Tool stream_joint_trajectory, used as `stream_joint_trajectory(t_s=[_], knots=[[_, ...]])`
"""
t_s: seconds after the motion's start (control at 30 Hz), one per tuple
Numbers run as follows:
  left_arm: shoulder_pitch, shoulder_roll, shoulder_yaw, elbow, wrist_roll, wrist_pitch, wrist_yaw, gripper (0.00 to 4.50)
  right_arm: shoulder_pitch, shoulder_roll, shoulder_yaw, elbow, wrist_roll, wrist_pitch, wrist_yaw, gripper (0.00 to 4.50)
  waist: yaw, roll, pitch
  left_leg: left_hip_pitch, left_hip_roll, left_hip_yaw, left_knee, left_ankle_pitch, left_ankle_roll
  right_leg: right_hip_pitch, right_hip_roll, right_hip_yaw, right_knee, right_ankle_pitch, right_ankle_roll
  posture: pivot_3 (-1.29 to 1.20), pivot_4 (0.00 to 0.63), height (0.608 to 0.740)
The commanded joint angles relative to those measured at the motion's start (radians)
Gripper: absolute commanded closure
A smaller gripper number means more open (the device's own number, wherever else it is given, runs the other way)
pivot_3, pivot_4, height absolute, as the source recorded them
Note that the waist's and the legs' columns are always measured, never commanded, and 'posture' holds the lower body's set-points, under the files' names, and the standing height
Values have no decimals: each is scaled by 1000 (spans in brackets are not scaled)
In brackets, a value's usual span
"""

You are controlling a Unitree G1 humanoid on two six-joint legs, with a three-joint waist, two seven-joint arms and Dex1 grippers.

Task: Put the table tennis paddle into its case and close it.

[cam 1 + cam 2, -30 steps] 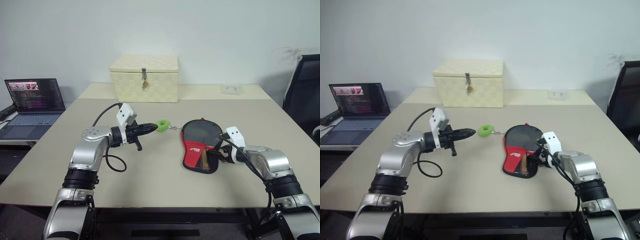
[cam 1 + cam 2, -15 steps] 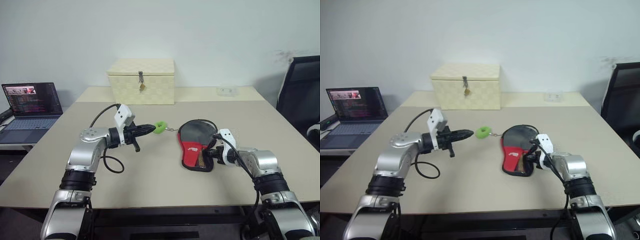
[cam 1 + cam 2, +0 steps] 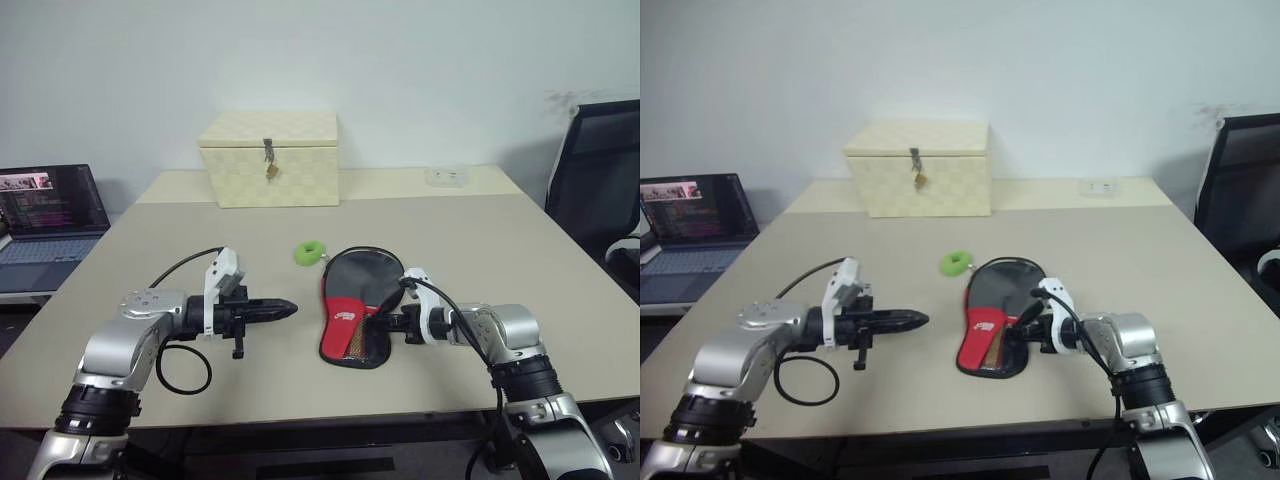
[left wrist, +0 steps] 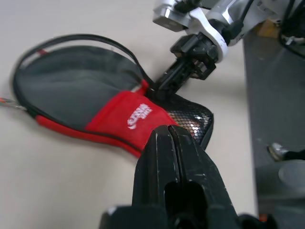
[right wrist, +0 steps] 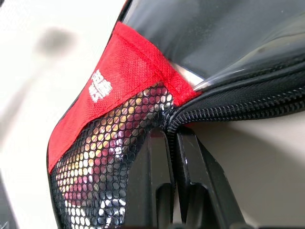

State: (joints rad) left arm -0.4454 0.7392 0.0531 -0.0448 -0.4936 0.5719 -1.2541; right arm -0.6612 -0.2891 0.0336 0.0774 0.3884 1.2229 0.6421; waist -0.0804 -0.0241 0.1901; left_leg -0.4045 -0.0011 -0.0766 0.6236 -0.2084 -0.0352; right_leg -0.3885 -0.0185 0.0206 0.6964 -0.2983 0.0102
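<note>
My right gripper [image 5: 167, 143] pinched tight on case [image 3: 360, 300] edge by zipper, paddle [image 5: 102, 160] handle inside; left gripper [image 3: 285, 308] closed empty beside case; risk: fabric slips, zip jams

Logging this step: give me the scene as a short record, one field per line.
case: on the table, zip open, red part toward the robot
paddle: inside the case, handle seen through the mesh
right gripper: shut on the case's edge by the zip
left gripper: shut, empty, apart from the case
green ring: beside the case's round end
woven box: latched, at the far side
</note>
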Motion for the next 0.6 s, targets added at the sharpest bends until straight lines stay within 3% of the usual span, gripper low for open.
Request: stream_joint_trajectory(t_s=[0.03,0.27,0.6], knots=[[35,16,25,-104,-55,31,11,4500,52,-12,4,-154,72,97,-3,4476,4,0,0,0,0,0,0,0,0,0,0,0,0,0,0,0,150,740],[98,27,7,-181,-89,63,12,4500,118,-74,-23,-287,115,181,-24,4476,9,0,0,0,-1,0,0,0,0,1,0,-2,0,0,0,0,150,740],[97,30,-10,-186,-88,59,15,4500,103,-165,-32,-271,134,168,-20,4476,30,0,0,0,-2,1,0,0,0,1,0,-3,-1,-2,3,0,150,740]])
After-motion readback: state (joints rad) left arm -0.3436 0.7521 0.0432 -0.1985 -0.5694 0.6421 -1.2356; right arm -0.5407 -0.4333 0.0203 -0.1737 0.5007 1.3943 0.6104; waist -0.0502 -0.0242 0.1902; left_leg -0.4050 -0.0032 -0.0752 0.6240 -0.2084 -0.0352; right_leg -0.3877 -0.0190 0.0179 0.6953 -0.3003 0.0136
